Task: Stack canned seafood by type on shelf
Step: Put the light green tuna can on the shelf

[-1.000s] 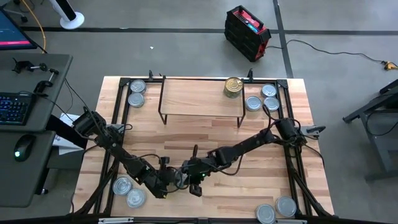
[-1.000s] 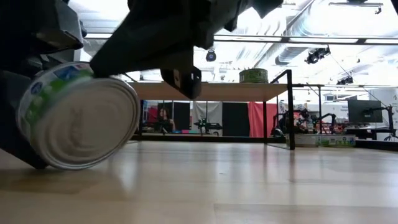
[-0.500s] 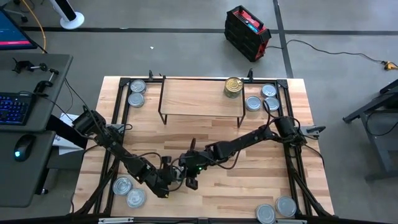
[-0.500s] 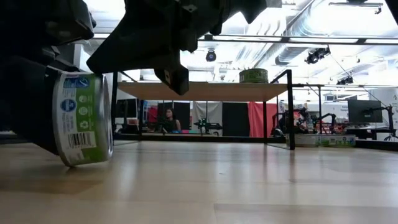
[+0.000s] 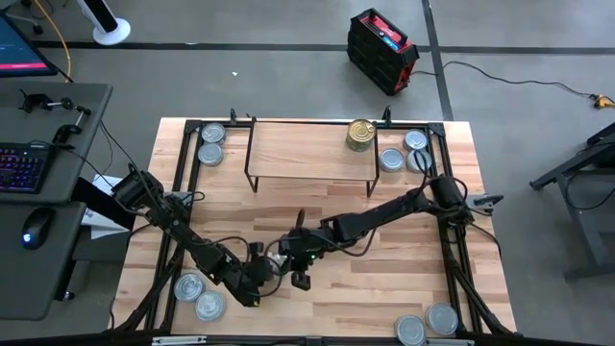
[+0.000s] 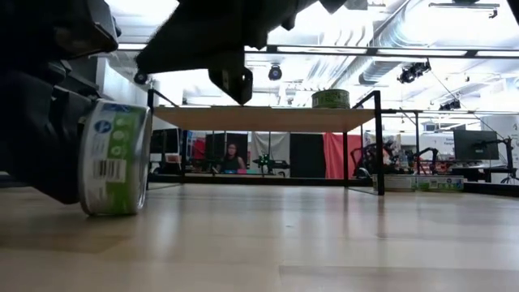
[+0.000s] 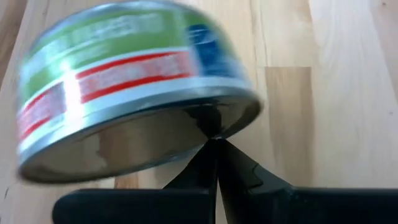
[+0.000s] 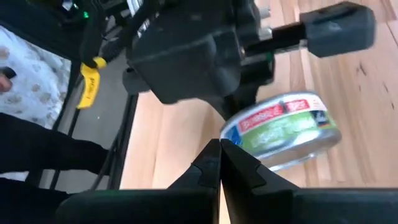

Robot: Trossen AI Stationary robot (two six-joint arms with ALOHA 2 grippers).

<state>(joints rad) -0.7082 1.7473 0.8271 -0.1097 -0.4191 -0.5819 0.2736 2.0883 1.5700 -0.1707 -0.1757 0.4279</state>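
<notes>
The green-labelled round tin [image 6: 113,158] had swung onto its edge, pinched by the left hand [image 7: 212,138]. The right hand [image 8: 219,148] hovered near, clenched and empty. It probably needed regripping before going to the light-wood shelf [image 5: 307,154].

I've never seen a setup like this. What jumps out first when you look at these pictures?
Two dark arms meet low over the near middle of the wooden table, where the left gripper has a green-labelled tin standing on its edge; whether it grips it is unclear. The right gripper hangs just beside it, fingers shut and empty. At the far side, a single gold tin sits on the low shelf, with silver-lidded tins clustered at the table's corners.
</notes>
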